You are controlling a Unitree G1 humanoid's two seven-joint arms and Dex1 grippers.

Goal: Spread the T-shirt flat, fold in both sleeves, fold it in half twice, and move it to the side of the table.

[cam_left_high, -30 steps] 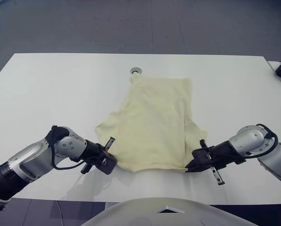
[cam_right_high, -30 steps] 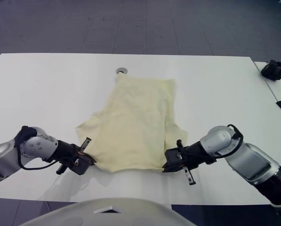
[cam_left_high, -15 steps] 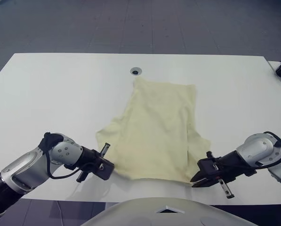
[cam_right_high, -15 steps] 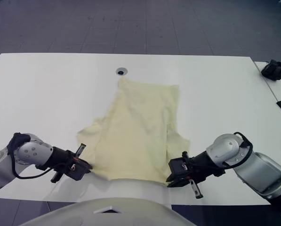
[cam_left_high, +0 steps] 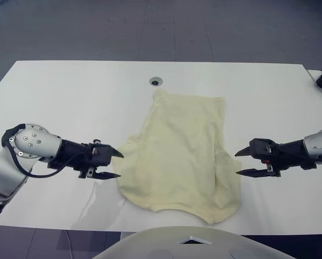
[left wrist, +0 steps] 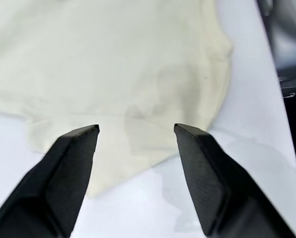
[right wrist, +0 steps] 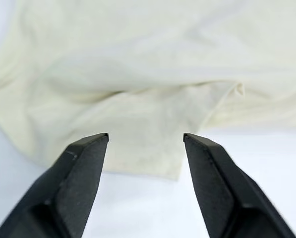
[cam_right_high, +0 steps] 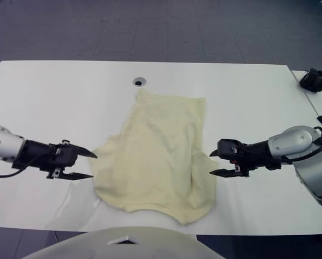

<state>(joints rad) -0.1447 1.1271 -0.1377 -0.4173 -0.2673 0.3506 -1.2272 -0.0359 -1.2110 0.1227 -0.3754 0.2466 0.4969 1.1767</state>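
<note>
**Both grippers let go and draw out to the sides**

Since half a second ago both arms have released the near corners of the T-shirt point(cam_left_high: 179, 151) and swung outward. The left gripper point(cam_left_high: 121, 165) now hangs at the shirt's 9 o'clock and the right gripper point(cam_left_high: 237, 164) at its 3 o'clock. Both point inward at the cloth with their fingers spread wide and nothing between them. The cloth has slid slightly toward the robot and settled.

The shirt lies in the middle of the white table point(cam_left_high: 69, 97), with its long axis running from 12 to 6 o'clock. The spreading step looks mostly done but not finished. The 9 o'clock side lies fairly smooth, while a long ridge of doubled cloth runs down the 3 o'clock side and the near corner there is bunched. No sleeve appears folded in yet. Both halvings and the move to the table's side are also left.

The shirt's far end sits just beside the small round hole point(cam_left_high: 156, 81) at 12 o'clock, and its near edge lies close to the table's 6 o'clock edge. Broad bare table opens at 9 and 3 o'clock, which is likely room enough to fold and slide the shirt.
</note>
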